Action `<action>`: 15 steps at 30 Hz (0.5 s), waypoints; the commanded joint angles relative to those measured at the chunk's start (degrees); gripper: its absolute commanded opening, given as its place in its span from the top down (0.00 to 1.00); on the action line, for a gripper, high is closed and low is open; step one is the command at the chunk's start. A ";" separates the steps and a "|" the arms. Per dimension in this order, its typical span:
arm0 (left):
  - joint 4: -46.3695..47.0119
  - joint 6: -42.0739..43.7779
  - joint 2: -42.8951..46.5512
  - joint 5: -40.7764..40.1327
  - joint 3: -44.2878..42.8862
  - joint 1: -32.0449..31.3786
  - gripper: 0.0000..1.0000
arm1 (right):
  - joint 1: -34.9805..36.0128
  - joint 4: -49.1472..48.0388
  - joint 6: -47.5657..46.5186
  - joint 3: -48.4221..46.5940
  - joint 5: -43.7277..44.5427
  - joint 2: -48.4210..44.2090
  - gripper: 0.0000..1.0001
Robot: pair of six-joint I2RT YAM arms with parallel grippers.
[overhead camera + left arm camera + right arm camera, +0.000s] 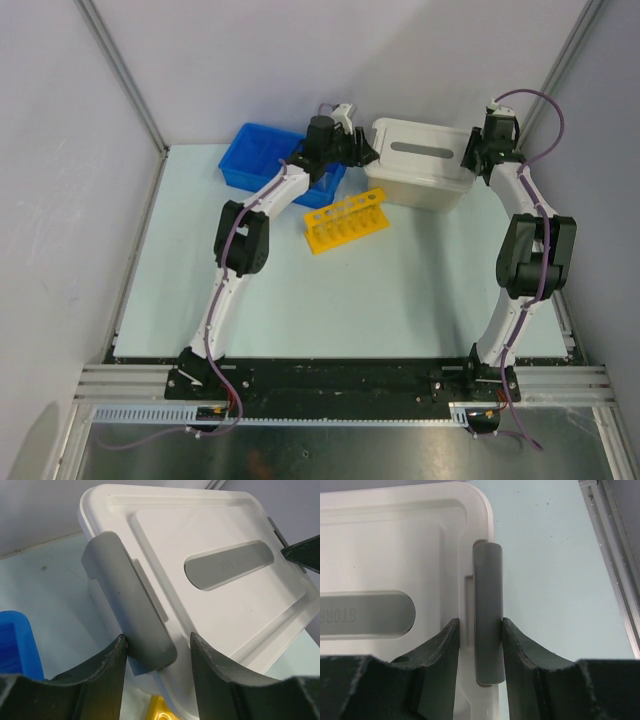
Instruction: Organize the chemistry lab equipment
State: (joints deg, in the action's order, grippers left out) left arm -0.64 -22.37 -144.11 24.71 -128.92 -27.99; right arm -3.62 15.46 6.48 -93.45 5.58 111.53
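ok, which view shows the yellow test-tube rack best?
Top external: whole yellow test-tube rack visible, holes and all. Left wrist catches only a yellow sliver at its bottom edge; right wrist shows none.

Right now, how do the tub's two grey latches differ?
The left latch is pinched together with the lid's rim by the left gripper, and seems swung outward. The right latch lies flush, pinched by the right gripper. Both are grey clips on the white lid.
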 commanded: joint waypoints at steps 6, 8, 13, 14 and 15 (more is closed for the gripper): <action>1.44 2.91 5.42 2.70 -2.65 -4.94 0.53 | 1.49 4.31 4.59 0.86 -8.20 4.25 0.83; 1.44 2.41 6.08 1.68 -2.76 -4.48 0.37 | 0.80 4.77 4.99 -0.49 -8.52 3.75 0.74; 1.45 2.25 7.35 -0.39 -4.82 -3.04 0.11 | -0.65 6.85 5.37 -5.93 -8.18 3.07 0.41; 1.44 1.98 7.62 -0.42 -5.49 -2.69 0.06 | -0.85 7.51 5.46 -7.26 -7.85 3.03 0.32; 1.44 1.63 7.97 -0.57 -5.96 -2.33 0.03 | -0.94 8.24 5.56 -8.50 -7.55 2.93 0.23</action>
State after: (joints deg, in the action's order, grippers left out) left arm -1.56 -20.49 -143.02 22.28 -129.95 -28.73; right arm -5.15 18.74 9.23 -96.97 2.68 113.03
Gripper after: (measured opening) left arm 0.914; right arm 0.633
